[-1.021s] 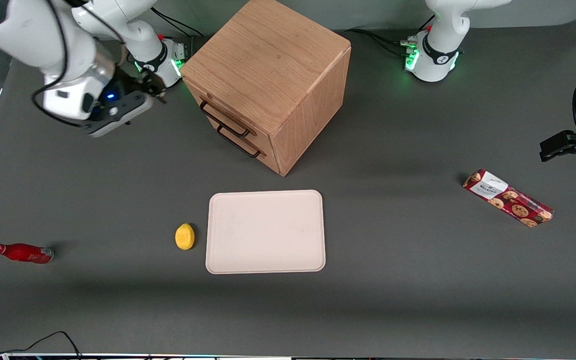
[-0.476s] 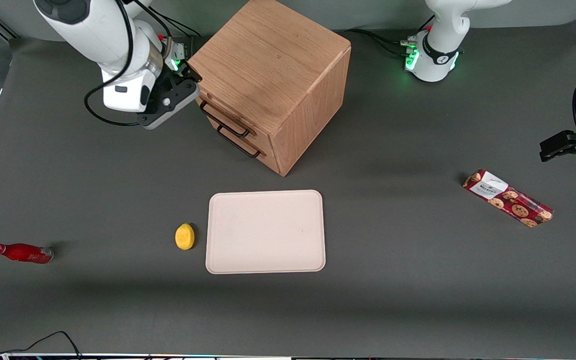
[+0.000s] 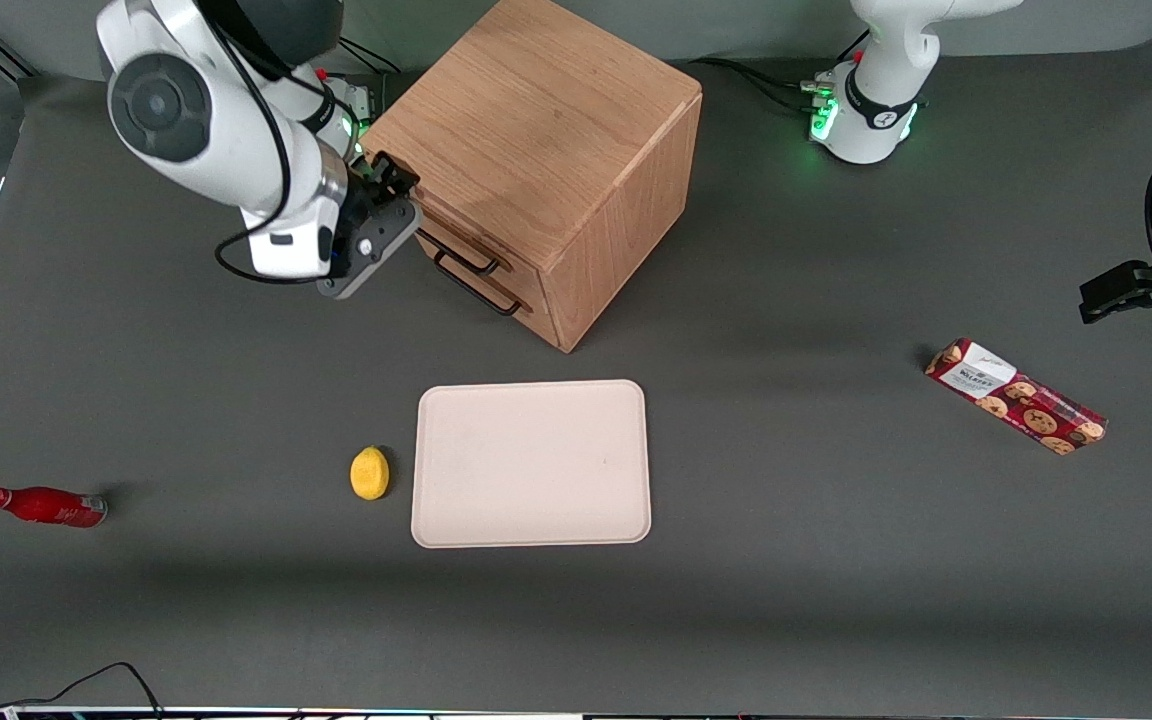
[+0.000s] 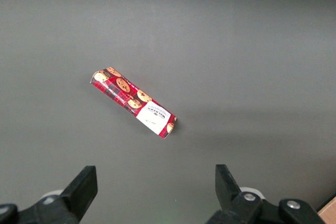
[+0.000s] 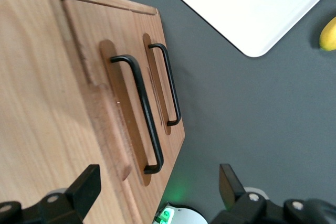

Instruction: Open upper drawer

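1. Your right arm's black two-finger gripper [image 3: 398, 193] hangs just in front of the boxy light-oak cabinet [image 3: 546, 130], fingers spread wide and holding nothing.
2. The upper drawer [image 5: 113, 114] sits shut in the cabinet front — its thin black bar handle [image 5: 143, 116] is the one nearer the top, just beside the lower drawer's identical handle [image 5: 170, 85].
3. Expect stiff wood sliding lightly; take the smooth, narrow bar at mid-length and pull squarely — the cabinet itself might shift.
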### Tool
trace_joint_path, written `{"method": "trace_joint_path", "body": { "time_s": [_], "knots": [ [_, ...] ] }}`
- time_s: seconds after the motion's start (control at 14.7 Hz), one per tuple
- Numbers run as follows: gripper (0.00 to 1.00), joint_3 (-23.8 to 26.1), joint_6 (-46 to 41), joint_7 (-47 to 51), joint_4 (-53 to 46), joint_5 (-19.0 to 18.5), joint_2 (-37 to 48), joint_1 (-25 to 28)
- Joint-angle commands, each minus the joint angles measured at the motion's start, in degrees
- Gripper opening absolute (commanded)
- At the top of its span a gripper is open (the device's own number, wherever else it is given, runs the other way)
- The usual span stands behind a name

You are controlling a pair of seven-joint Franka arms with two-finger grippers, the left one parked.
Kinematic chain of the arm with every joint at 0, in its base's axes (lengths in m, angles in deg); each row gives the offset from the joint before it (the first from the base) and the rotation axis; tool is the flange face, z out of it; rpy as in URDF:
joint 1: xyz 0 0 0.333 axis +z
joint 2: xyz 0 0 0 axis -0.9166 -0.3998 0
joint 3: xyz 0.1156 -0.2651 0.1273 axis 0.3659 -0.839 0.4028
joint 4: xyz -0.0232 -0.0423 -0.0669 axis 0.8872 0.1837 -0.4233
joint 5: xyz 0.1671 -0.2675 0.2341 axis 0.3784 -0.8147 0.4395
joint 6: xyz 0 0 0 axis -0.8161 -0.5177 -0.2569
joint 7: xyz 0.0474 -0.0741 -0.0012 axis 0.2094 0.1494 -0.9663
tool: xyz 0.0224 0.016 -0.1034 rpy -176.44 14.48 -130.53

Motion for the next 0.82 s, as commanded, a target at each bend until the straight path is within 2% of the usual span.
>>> {"method": "trace_joint_path", "body": {
  "time_s": [0.0, 0.14, 0.75],
  "knots": [
    [1.00, -0.08, 1.11, -2.73, 1.21, 2.97, -1.91, -0.54],
    [1.00, -0.08, 2.78, -5.10, 3.41, 4.74, -2.18, -0.98],
    [1.00, 0.44, 4.63, -5.20, 5.26, 4.74, -7.10, -0.54]
  ]
}}
